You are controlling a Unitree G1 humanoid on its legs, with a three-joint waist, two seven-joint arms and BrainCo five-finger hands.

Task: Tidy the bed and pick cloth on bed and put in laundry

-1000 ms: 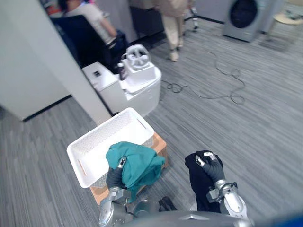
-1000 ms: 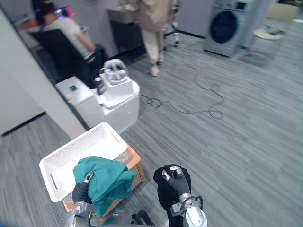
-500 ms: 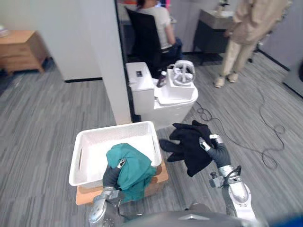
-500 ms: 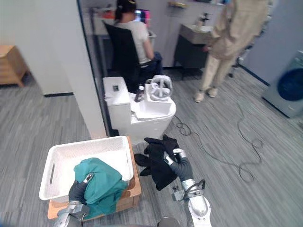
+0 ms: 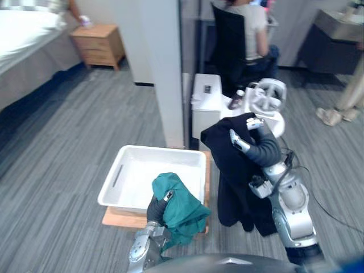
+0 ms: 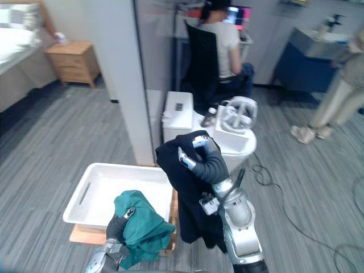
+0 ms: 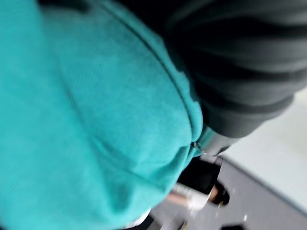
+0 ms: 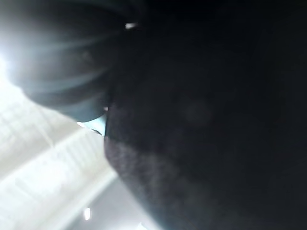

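Grey striped floor [image 5: 62, 131] is shown, with a bed [image 5: 23, 34] and a wooden nightstand [image 5: 98, 44] at the far left. A white pillar [image 5: 165, 74] stands in the middle, and a white unit [image 5: 207, 102] lies just behind it. A person [image 5: 250, 23] is seated on a dark chair beyond the unit, and the legs of a second person [image 6: 335, 108] are seen at the far right.

A white basket [image 5: 142, 176] is set on a low wooden board [image 5: 122, 219] in front of the pillar.

Two cloths are held:

- **Teal cloth** [image 5: 181, 209]: it is clamped in the left robot hand [image 5: 154, 209], with one dark-tipped finger laid over the top fold. It is held above the near right corner of the basket and hangs over the rim and the edge of the board. In the left wrist view it [image 7: 96, 120] is pressed against the hand's dark ribbed cover.
- **Black cloth** [image 5: 227, 165]: it is gripped by the raised right robot hand [image 5: 256, 149], with the fingers curled round its upper edge. It is held up just beside the basket's right side, in front of the white unit, and hangs down in long folds toward the floor. Whether it touches the basket cannot be told. In the right wrist view it [image 8: 216, 143] lies close against the hand.
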